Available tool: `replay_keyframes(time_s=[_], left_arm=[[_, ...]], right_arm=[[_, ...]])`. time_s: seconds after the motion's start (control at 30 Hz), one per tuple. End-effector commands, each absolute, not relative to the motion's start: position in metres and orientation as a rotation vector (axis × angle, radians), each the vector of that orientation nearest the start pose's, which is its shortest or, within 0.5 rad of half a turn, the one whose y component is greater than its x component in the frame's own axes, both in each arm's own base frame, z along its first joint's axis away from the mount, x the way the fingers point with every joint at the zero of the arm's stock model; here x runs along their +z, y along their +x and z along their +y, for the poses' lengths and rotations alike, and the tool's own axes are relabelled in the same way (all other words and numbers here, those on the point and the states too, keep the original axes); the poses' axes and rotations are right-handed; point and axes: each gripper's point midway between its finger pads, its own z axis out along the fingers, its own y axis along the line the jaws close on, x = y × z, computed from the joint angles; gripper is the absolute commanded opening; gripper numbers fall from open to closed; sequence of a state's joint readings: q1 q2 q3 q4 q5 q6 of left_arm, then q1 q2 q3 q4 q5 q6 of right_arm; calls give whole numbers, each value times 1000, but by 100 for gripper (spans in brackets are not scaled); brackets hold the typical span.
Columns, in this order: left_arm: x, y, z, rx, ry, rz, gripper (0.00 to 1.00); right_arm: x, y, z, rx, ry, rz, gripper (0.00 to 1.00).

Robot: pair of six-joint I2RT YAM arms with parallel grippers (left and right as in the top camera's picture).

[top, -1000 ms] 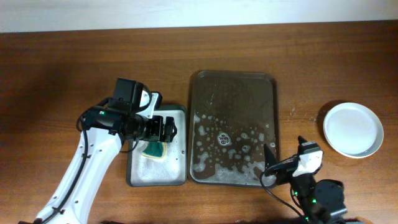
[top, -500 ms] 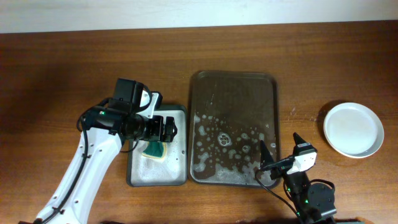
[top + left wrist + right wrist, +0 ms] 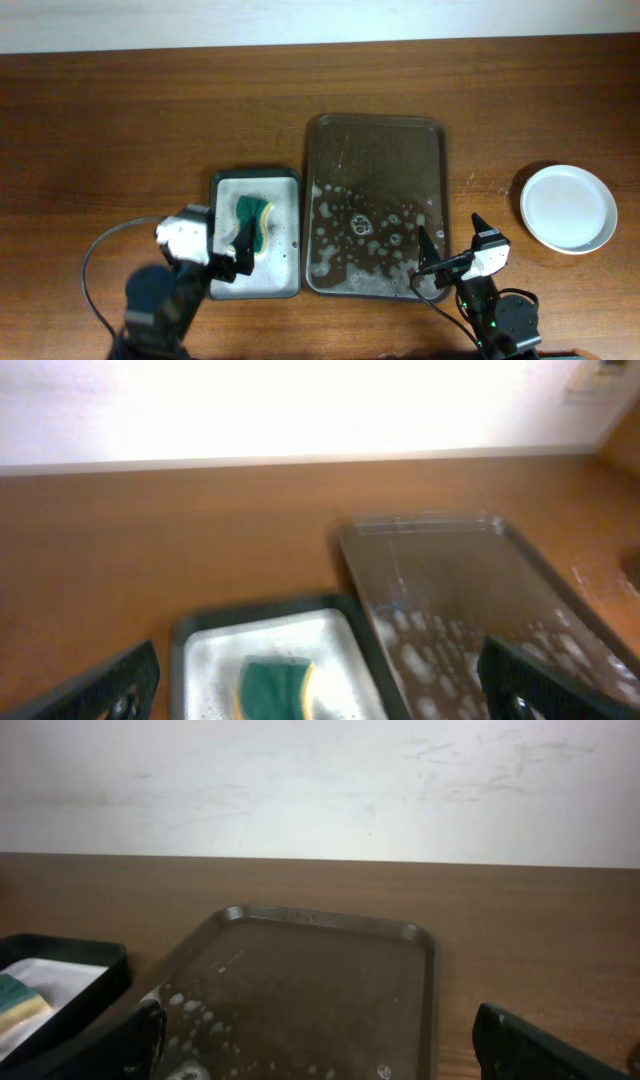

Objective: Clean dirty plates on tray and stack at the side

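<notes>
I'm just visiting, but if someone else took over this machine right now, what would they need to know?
Left end effector: open, empty, over the near-left corner of the grey tray.
Right end effector: open, empty, at the front right corner of the tray.
The tray holds only suds. The plates sit to its right, white on top; how many cannot be told. The sponge lies in the grey tray.
Done, apparently: plates off the tray, set aside. Left: likely just checking the stack.

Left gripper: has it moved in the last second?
Yes. The left gripper has drawn back, from over the sponge tray's far half to its near-left corner.
</notes>
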State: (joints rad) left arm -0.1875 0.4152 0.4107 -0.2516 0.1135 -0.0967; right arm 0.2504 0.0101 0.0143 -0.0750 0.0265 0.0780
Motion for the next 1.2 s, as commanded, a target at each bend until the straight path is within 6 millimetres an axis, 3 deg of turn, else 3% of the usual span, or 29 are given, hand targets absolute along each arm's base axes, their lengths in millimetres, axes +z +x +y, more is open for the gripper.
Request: replay_keyframes(time_s=[0.0, 0.07, 0.2, 1.17], left_arm=[[197, 236, -48, -238, 123, 1714, 100], [192, 230, -44, -227, 111, 1649, 100], [158, 242, -41, -213, 96, 1645, 100], [159, 243, -36, -192, 77, 1640, 100]], right_arm=[[156, 240, 55, 222, -116, 1647, 99], [156, 240, 55, 222, -116, 1647, 99], [156, 240, 55, 222, -116, 1647, 99], [156, 240, 55, 222, -116, 1647, 99]])
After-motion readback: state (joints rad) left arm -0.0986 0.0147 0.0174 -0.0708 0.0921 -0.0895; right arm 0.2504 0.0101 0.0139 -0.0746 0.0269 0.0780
